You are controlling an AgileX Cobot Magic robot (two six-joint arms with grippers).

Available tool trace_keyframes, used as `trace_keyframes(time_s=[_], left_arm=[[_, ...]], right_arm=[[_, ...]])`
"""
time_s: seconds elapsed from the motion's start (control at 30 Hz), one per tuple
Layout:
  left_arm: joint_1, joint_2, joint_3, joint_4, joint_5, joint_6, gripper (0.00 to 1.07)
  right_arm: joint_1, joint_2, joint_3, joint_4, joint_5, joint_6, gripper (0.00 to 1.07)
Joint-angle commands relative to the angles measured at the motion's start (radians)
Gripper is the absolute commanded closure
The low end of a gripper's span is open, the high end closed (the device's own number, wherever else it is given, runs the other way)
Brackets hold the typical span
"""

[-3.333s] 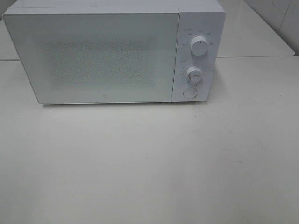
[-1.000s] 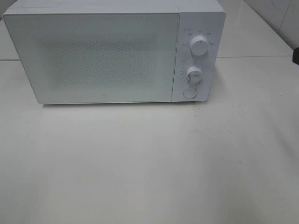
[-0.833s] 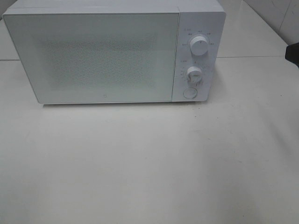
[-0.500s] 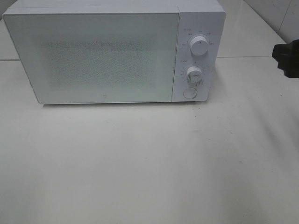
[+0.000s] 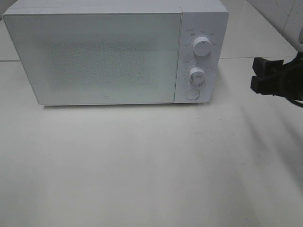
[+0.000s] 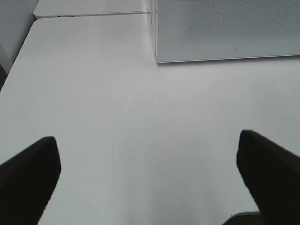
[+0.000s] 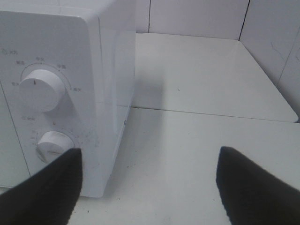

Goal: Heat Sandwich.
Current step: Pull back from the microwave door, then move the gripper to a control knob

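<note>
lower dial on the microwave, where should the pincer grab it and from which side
Grip the lower dial across its round rim, one finger on each side, coming straight at the control panel from the front. It's a short cylinder standing out of the upright panel, so only its rim offers hold. The right pincer, open and beside the microwave, looks best placed.

Small grey markings ring the upper dial (image 5: pixel 202 47) and lower dial (image 5: pixel 197 76) of the microwave (image 5: pixel 116 54), near the right gripper (image 5: pixel 256 74); none is legible. A tiny mark (image 5: pixel 105 99) low on its front is likewise unreadable.
</note>
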Motion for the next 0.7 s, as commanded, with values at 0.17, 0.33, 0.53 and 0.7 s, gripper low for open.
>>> trace_keyframes(time_s=[0.17,0.33,0.53,0.7], left_arm=[[-0.006,-0.017,0.003,-0.003,-0.002,-0.001,0.09],[-0.006,-0.017,0.003,-0.003,-0.002,-0.001,0.09],[-0.006,-0.017,0.003,-0.003,-0.002,-0.001,0.09],[-0.006,-0.017,0.003,-0.003,-0.002,-0.001,0.09]], right_arm=[[0.159,0.138,0.0,0.161,-0.221,-0.079,0.31],[0.245,0.231,-0.012,0.252,-0.308,-0.071,0.31],[0.335,0.338,-0.063,0.334,-0.364,-0.069,0.31],[0.366,0.391,-0.101,0.355,-0.378,-0.069,0.31]])
